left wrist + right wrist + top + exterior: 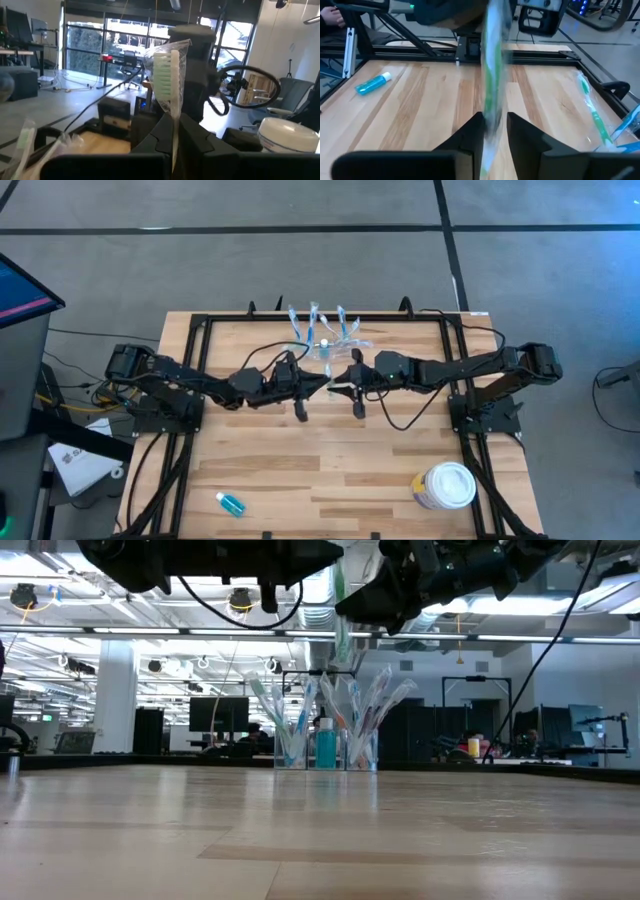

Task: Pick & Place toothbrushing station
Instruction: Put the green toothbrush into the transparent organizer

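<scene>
The toothbrushing station [325, 338], a clear low holder, stands on the table near the far edge. Several wrapped toothbrushes and a small blue tube [326, 745] stand in it. My left gripper [322, 383] and my right gripper [348, 380] meet tip to tip just in front of it, above the table. The left is shut on one wrapped green toothbrush [342, 635]; the right is opening around it. The brush stands about upright between them, with its bristle head [165, 70] on top. My left gripper pinches the toothbrush's wrapped shaft [175, 131] between its two fingers, below the bristle head. The fingers come level from the table's left and lie across the shaft. The brush is upright and clear of the table. My right gripper has the same brush's wrapped shaft [493, 117] between its two fingers. It comes level from the table's right, across the shaft. The wrapper fills the gap between the fingers. Which part of the shaft this is, I cannot tell.
A blue toothpaste tube [230, 503] lies near the front left. A round white-lidded tub [446, 485] stands at the front right. A black frame [190, 340] borders the table's back and sides. Bare wood lies in the middle.
</scene>
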Action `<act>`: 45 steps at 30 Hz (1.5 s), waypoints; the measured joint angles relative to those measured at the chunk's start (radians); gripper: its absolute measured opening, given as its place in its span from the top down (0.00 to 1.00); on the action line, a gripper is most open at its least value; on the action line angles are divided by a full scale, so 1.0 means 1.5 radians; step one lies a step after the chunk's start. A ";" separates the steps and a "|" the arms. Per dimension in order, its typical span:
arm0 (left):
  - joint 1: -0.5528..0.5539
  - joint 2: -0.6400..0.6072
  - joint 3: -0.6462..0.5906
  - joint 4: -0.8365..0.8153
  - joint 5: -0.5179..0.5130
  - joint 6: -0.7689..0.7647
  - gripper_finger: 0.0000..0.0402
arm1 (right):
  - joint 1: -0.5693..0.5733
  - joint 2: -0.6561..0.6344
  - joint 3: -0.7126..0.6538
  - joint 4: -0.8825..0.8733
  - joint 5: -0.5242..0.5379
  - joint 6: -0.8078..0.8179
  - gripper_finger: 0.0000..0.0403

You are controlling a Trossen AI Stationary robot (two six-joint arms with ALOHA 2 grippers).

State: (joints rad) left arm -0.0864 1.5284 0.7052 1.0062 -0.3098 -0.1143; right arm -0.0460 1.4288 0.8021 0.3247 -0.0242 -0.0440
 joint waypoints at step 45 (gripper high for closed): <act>0.192 -0.113 -0.150 0.007 -0.113 0.050 1.00 | -0.024 0.000 0.000 0.015 0.002 0.010 0.68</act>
State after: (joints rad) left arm 0.2009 1.3592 0.4801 1.0173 -0.4785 -0.0395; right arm -0.0814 1.4284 0.8024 0.3477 -0.0212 -0.0292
